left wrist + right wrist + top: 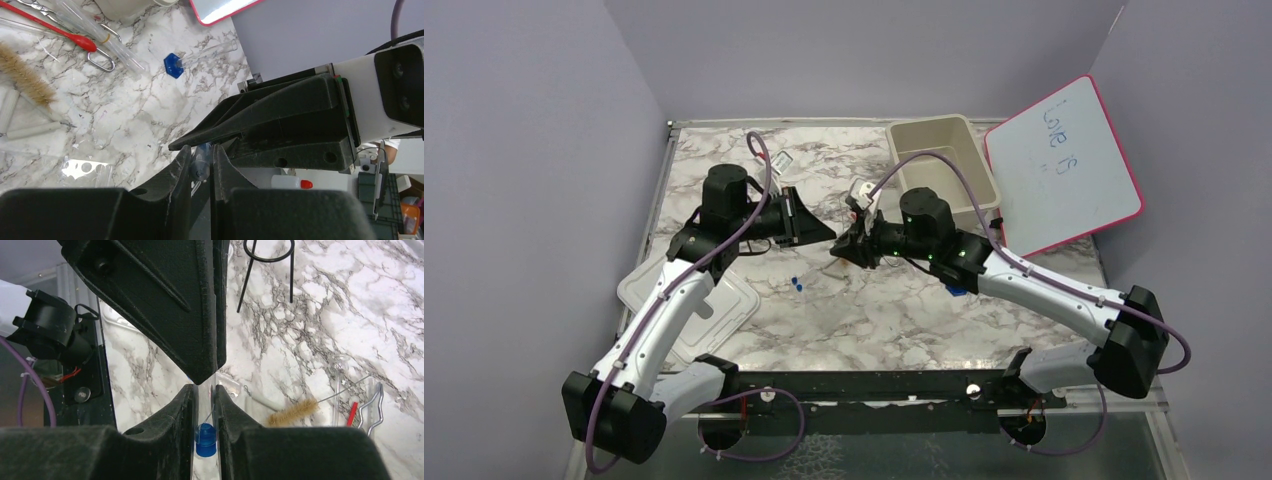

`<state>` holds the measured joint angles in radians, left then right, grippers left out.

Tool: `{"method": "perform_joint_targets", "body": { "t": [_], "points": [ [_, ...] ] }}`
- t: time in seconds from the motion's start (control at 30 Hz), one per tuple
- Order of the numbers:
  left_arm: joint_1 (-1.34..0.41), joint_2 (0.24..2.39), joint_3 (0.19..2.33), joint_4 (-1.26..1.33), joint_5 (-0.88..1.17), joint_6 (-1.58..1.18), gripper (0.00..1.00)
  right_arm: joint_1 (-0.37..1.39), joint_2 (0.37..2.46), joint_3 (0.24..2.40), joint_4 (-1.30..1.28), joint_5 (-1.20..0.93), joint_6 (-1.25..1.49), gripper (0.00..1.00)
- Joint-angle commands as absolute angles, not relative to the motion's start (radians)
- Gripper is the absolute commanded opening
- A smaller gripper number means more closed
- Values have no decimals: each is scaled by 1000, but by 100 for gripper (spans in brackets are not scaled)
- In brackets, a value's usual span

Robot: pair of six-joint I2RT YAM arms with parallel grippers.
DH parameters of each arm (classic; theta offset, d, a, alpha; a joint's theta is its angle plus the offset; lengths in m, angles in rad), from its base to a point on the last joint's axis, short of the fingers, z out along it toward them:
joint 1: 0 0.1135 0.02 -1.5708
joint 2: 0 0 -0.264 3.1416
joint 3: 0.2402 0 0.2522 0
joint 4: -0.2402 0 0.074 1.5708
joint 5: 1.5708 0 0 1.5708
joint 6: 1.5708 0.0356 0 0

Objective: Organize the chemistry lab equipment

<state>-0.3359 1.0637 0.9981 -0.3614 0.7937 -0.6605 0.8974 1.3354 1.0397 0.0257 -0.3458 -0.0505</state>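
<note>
My left gripper and right gripper meet tip to tip above the middle of the table. In the left wrist view my left gripper is shut on a clear tube. In the right wrist view my right gripper is shut on a clear tube; a blue cap is on its end. It looks like one tube held by both. A blue hexagonal-based piece, red-tipped dropper, tan brush and metal clamp lie on the marble. The black wire ring lies apart.
The beige tub stands at the back, the pink-framed whiteboard leaning to its right. The white lid lies at the near left under my left arm. Small blue caps lie on the marble near the grippers.
</note>
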Motion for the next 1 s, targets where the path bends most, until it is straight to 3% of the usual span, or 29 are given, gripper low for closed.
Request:
{"method": "perform_joint_targets", "body": {
  "t": [0.0,0.03,0.17,0.23,0.6,0.97],
  "points": [
    [-339,1029,985,-366,838,-641,10,895,1346,1087,5,-352,-83,23],
    [-340,1030,986,-366,838,-641,9,895,1346,1091,4,-352,-79,26],
    [-339,1022,992,-357,787,-636,9,895,1328,1076,40,-304,-16,54],
    [-339,1014,989,-325,742,-642,9,895,1299,1035,98,-263,65,61],
    [-339,955,954,106,596,-801,9,731,1157,842,505,-265,912,70],
    [-339,950,961,325,519,-911,9,724,1311,874,848,-357,1427,70]
  ]
}}
